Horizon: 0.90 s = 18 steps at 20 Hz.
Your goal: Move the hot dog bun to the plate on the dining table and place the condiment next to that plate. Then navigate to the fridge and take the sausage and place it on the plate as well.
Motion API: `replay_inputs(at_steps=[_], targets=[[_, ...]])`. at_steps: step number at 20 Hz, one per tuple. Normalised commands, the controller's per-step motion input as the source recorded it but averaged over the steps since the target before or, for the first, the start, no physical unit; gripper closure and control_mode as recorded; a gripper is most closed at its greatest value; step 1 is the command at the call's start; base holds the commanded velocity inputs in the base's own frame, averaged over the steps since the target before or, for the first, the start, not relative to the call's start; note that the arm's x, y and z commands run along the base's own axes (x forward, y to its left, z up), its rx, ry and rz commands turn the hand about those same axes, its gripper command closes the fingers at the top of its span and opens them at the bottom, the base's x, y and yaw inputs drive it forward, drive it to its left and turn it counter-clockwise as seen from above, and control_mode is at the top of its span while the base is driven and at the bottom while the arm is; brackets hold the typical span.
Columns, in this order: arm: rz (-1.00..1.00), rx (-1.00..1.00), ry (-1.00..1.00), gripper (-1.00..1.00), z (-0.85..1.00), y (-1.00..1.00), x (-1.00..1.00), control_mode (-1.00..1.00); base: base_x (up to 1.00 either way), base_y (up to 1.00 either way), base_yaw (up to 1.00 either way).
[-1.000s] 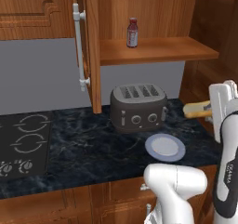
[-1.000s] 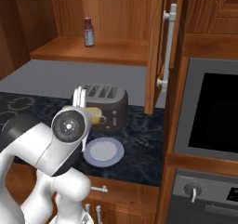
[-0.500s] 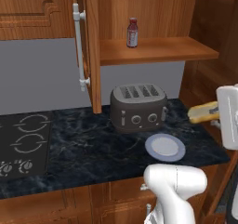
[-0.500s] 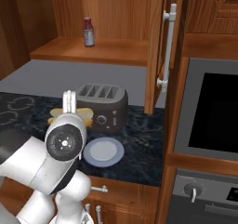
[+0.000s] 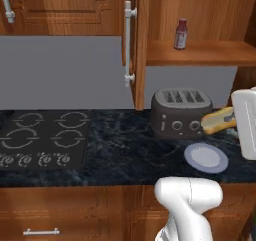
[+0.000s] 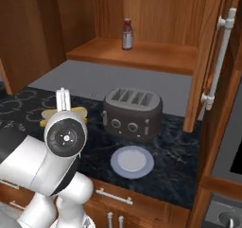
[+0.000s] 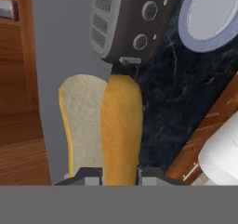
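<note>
Tan-yellow and split lengthwise, the hot dog bun [image 7: 104, 125] sits right at the bottom centre of the hand view, pinched between the two dark finger tips of the gripper [image 7: 120, 176] — the jaws are closed on it, one tip at each side of its near end. Over in the left base view that same bun [image 5: 218, 120] pokes out at the right edge, lifted above the black marbled counter [image 5: 115, 155] and just in front of the toaster's right end. From the right base view it peeks out at centre left behind the arm's round joint, gripper [image 6: 63, 100] just above it.

Moving outward — the blue-grey plate [image 5: 206, 158] lies flat on the counter at lower right of the left base view, just in front of the dark toaster [image 5: 179, 113]. The toaster stands behind it, four slots on top, knobs facing forward. The stove [image 5: 42, 139] occupies the left of that frame, set into the counter.

Farther back, a wooden cabinet door [image 5: 134, 45] hangs open at upper centre with its pale bar handle. Deepest of all, the condiment [image 5: 181, 33] stands upright on the wooden shelf [image 5: 200, 52] at upper right, well above the toaster.
</note>
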Motion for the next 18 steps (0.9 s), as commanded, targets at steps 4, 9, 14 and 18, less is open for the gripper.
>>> replay_inputs(at_steps=[4, 9, 14, 18], targets=[[0.0, 0.0, 0.0, 1.0, 0.0, 0.0, 0.0, 1.0, -0.27, 0.47, 0.6], [0.0, 0.0, 0.0, 1.0, 0.0, 0.0, 0.0, 1.0, -0.15, 0.46, 0.66], [0.0, 0.0, 0.0, 1.0, 0.0, 0.0, 0.0, 1.0, -0.05, 0.51, 0.74], [0.0, 0.0, 0.0, 1.0, 0.0, 0.0, 0.0, 1.0, 0.0, 0.53, 0.79]])
